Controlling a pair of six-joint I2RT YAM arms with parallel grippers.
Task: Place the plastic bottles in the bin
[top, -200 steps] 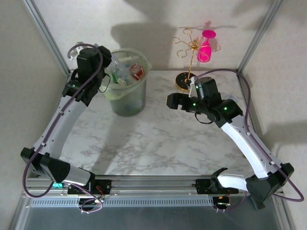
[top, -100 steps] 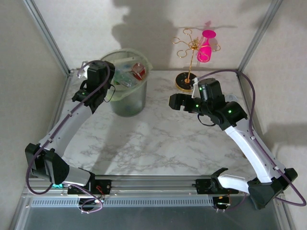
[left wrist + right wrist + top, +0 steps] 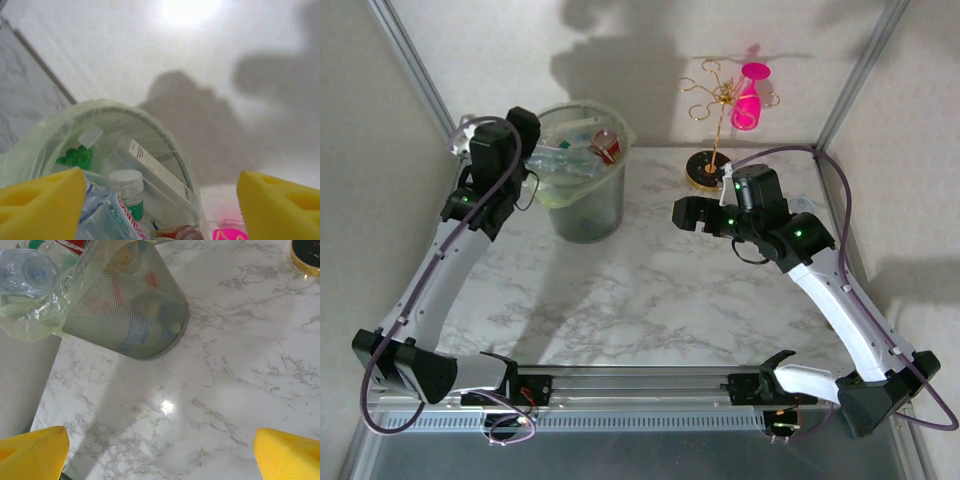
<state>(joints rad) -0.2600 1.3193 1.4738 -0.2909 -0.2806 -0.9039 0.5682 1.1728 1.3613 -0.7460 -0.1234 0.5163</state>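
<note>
The bin [image 3: 585,205] stood upright at the far left of the marble table [image 3: 650,290], its wide mouth facing up and its meshed wall tapering down to a narrower base. The plastic bottles [image 3: 575,150] were heaped inside it up to the rim. From above, the topmost clear bottle lay on its side, its long axis running roughly left to right across the mouth. A red-labelled one [image 3: 607,148] sat beside it towards the right rim. In the left wrist view a white-capped bottle [image 3: 126,184] with a green band leaned cap-up. Behind it a clear bottle with a white label [image 3: 155,170] slanted along the far wall, its long axis running from upper left to lower right. A green bottle [image 3: 75,156] was tucked against the left side. The left gripper [image 3: 527,125] hung at the bin's left rim above the heap, released, its yellow fingertips [image 3: 40,207] spread wide with nothing between them. The right gripper [image 3: 682,212] hovered over the table well to the right of the bin, also spread wide and carrying nothing. Its own camera showed coloured labels through the bin's mesh and one clear bottle [image 3: 25,272] at the rim with its base turned towards the lens. A pink goblet [image 3: 750,98] hung on the gold wire stand [image 3: 712,100] at the back.
</note>
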